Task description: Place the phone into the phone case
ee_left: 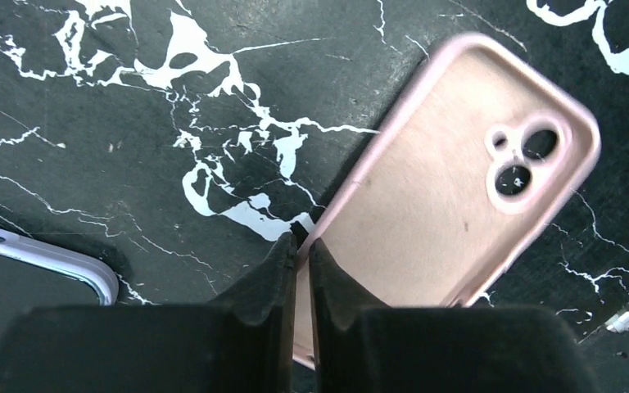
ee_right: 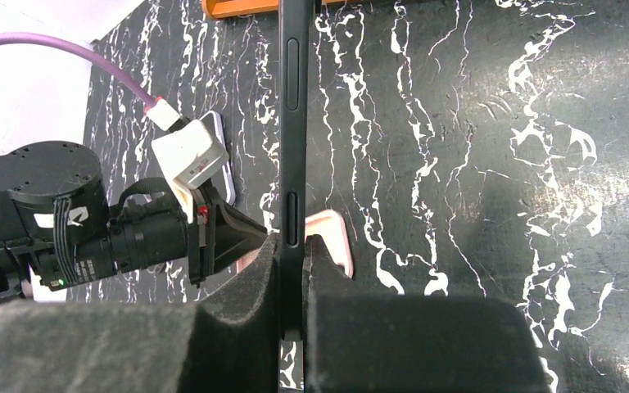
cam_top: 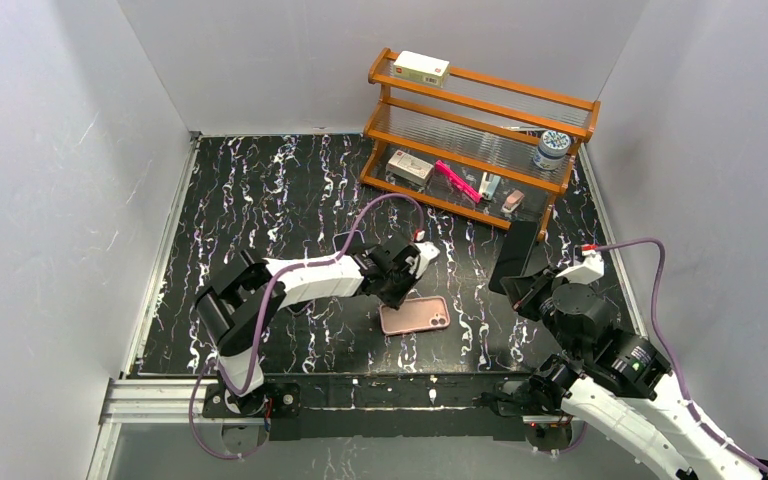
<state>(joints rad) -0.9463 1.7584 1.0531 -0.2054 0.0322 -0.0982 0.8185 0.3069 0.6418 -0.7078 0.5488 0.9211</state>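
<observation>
While the phone [ee_right: 293,98] is clamped edge-on between the pads of the right end effector [ee_right: 292,246], it is held raised off the tabletop [cam_top: 290,190], its long side with the buttons turned toward the right wrist camera and its length running away from the fingers. The right jaws are closed to a narrow slot filled by the phone's thickness.

The left end effector [ee_left: 303,270] is drawn nearly together, and the long rim of the phone case [ee_left: 450,188] is pinched between its two fingers. From that grip the pink case stretches forward and to the right of the left fingers, lying flat on the tabletop with its hollow side up; its pale lining and the camera cut-out at the far end are exposed. A lilac-rimmed device [ee_left: 41,274] is seen just left of the left fingers, flat on the tabletop, apart from the case.

Well beyond both end effectors a wooden rack [cam_top: 465,157] is stood against the back wall. A small box [cam_top: 421,68] is kept on its top shelf, and a blue-lidded jar [cam_top: 552,150] on the middle shelf at the right end. On the bottom shelf a flat box [cam_top: 410,167], a pink item [cam_top: 456,181] and two small things too small to tell are laid.
</observation>
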